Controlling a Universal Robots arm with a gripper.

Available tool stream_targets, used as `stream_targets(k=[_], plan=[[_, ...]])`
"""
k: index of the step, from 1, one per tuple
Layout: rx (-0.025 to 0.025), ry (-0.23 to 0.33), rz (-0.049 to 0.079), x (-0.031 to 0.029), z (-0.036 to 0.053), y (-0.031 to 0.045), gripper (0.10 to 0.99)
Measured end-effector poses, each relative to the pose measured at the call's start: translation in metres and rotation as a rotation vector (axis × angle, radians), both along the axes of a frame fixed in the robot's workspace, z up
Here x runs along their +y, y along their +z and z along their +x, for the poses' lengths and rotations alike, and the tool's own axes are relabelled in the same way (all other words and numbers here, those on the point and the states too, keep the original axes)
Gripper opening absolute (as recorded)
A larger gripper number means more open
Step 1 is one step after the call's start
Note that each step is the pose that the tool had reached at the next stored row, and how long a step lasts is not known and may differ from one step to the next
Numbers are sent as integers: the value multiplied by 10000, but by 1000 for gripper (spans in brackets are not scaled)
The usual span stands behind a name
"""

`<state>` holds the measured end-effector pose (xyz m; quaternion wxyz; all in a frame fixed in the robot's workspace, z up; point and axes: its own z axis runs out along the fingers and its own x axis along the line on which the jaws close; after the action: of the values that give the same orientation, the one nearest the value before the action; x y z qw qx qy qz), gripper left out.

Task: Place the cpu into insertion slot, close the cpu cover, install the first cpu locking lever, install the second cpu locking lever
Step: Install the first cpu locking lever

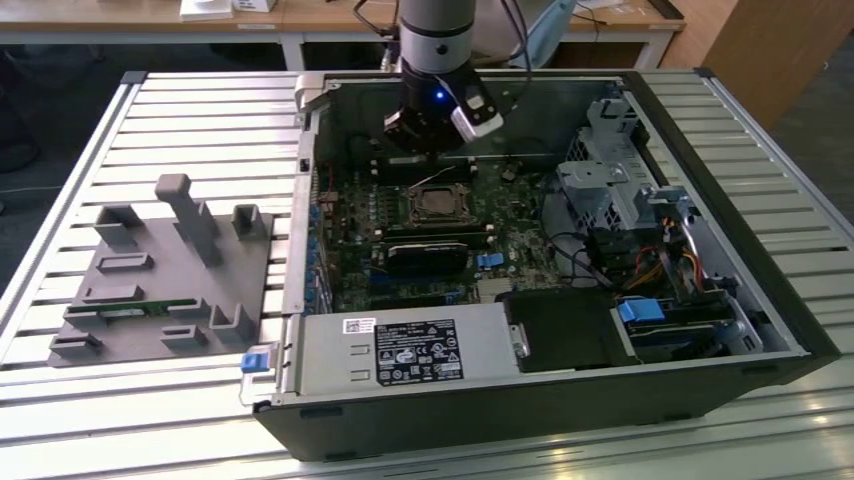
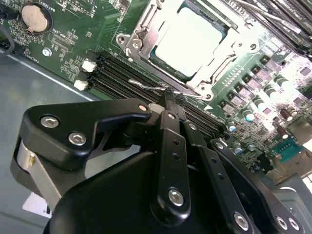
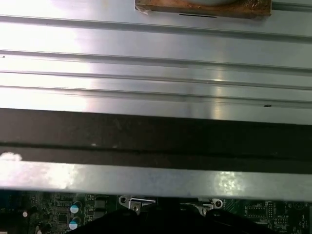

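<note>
While the grey fixture (image 1: 160, 270) is sitting unused at the left of the exterior view, the work is going on inside the open computer case (image 1: 747, 290) that is taking up the middle and right of that frame. The gripper (image 1: 424, 145) is hanging on its arm (image 1: 434, 40) in the upper middle of the frame, low over the motherboard (image 1: 360, 215). The socket (image 1: 438, 205) is lying just below it in the picture.

In the second wrist view the cpu (image 2: 187, 41) is resting flat in that socket with its pale top glaring. The cpu cover (image 2: 214, 61) is lying down around it as a metal frame, so placing and closing are looking finished. A thin wire locking lever (image 2: 146, 86) is running along the socket's near edge, slanting across the black memory slots (image 2: 122, 80). The fingertips (image 2: 169, 106) are pressed together and are meeting that wire near its middle, crosswise to its long axis. They are not pinching it, at most bearing on it.

Farther right in the exterior view, the drive cage (image 1: 607, 190) is standing well apart from the gripper.
</note>
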<state>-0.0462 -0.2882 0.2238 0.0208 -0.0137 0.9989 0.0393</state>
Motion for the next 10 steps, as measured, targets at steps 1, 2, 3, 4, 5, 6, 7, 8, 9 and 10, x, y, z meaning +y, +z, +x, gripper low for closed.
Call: stream_targets(k=[1,2,3,4,5,6,7,8,9,10], plan=[[-1,-1,1,1,9,-4,106],[-1,-5,2,1,16,-6,106],[0,-8,1,2,22,-9,106],[0,-12,1,2,28,-11,106],[0,-14,1,3,36,-14,106],[1,-15,2,3,43,-16,106],[0,-16,2,5,50,-20,106],[1,-16,2,6,58,-23,106],[2,-17,2,6,66,-29,106],[3,-17,2,8,73,-35,106]])
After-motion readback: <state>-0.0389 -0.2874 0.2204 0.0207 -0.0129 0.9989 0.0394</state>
